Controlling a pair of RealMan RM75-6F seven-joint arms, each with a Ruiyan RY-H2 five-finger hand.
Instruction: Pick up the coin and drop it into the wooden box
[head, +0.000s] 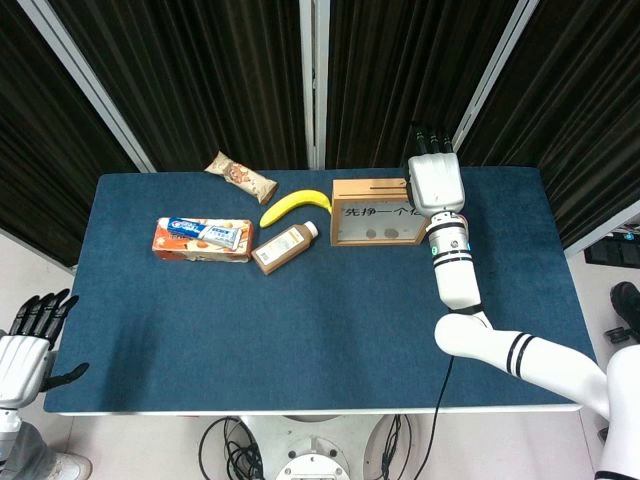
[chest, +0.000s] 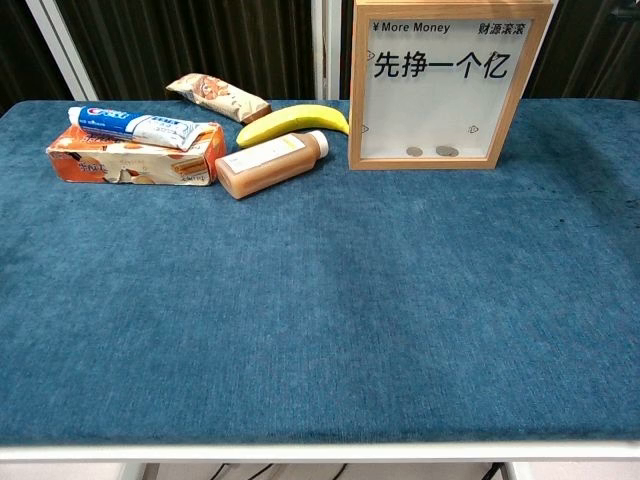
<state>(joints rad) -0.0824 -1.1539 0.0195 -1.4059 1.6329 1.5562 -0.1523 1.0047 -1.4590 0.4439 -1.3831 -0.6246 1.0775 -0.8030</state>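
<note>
The wooden box (head: 375, 212) stands upright at the back of the blue table, its glass front showing printed characters (chest: 448, 85). Two coins (chest: 414, 152) (chest: 447, 151) lie inside on its floor. My right hand (head: 437, 180) hovers over the box's right end by the top slot, its back toward the head camera and fingers pointing away. Its palm side is hidden, so I cannot tell if it holds a coin. No loose coin shows on the table. My left hand (head: 25, 345) hangs off the table's front left corner, fingers spread, holding nothing. The chest view shows neither hand.
Left of the box lie a banana (head: 295, 205), a brown bottle (head: 284, 246) on its side, an orange carton with a toothpaste tube on top (head: 203, 238), and a snack bar (head: 241, 177). Dark curtains hang behind the table (head: 300, 330).
</note>
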